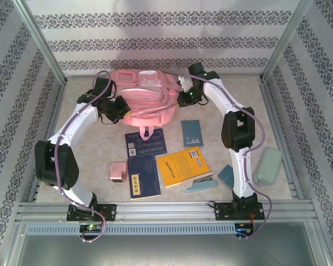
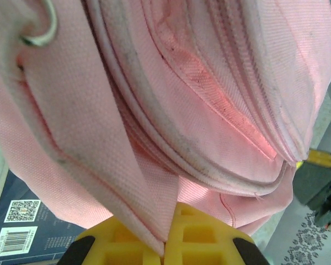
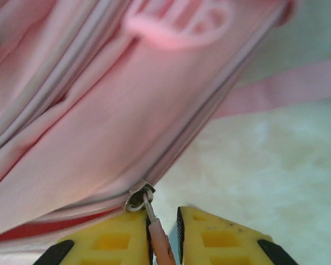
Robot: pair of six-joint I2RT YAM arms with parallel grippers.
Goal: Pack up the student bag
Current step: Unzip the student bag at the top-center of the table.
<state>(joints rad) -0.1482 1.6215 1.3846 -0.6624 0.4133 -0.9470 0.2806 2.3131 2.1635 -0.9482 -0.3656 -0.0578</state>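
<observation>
The pink student bag [image 1: 147, 100] lies at the far middle of the table [image 1: 89, 149], its woven cloth ribbed with pale piping and zip lines. Both arms arch inward from the near rail, elbows flung wide and wrists bent against the bag's two sides. The left gripper [image 2: 168, 243], its yellow grid-moulded fingers pressed together, pinches a fold of the bag's fabric, and a metal ring [image 2: 44, 33] pokes from the cloth higher up. The right gripper [image 3: 164, 243] straddles a pink zip pull [image 3: 159, 245] hanging from a silver slider [image 3: 138, 199]. It does not clamp the pull. Just before the bag lies a dark blue book [image 1: 146, 142] bearing QR-code and barcode stickers [image 2: 14, 232], their print too small to read. Nearer lies a yellow book [image 1: 183, 166], and well to the right a pale green pouch [image 1: 268, 165].
</observation>
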